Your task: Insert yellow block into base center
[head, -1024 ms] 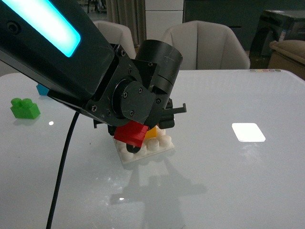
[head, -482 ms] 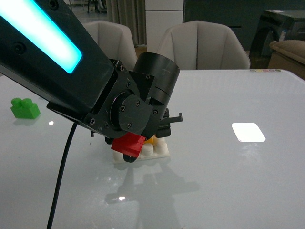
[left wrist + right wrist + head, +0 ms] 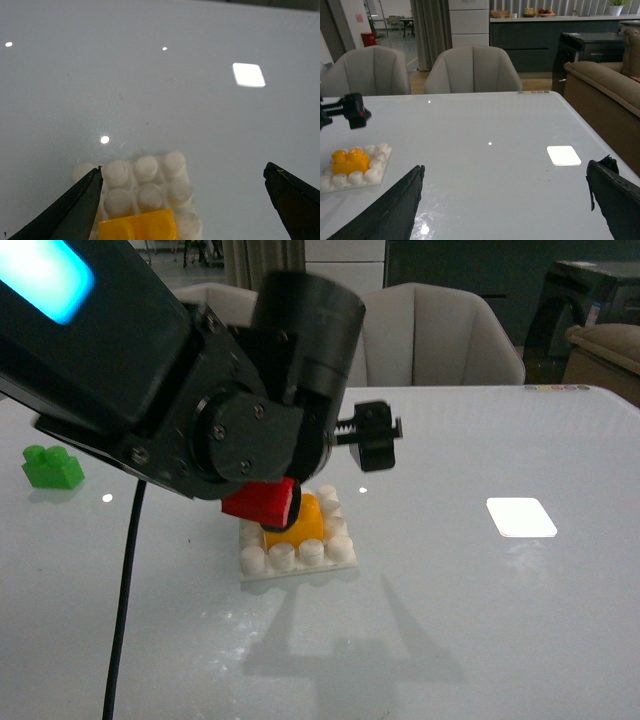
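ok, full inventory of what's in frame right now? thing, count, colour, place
yellow block: 1, orange-yellow, seated on the base, around its middle
base: 1, white, studded, on the table near centre
green brick: 1, green, two studs, far left of the table
white patch: 1, flat white square, on the table, right side
table: 1, glossy white, carries everything
chairs: 2 in the right wrist view, pale grey, behind the table
left end effector: 1, black, open, above the base, not touching the block
right end effector: 1, black, open, holding nothing, off to the right of the base
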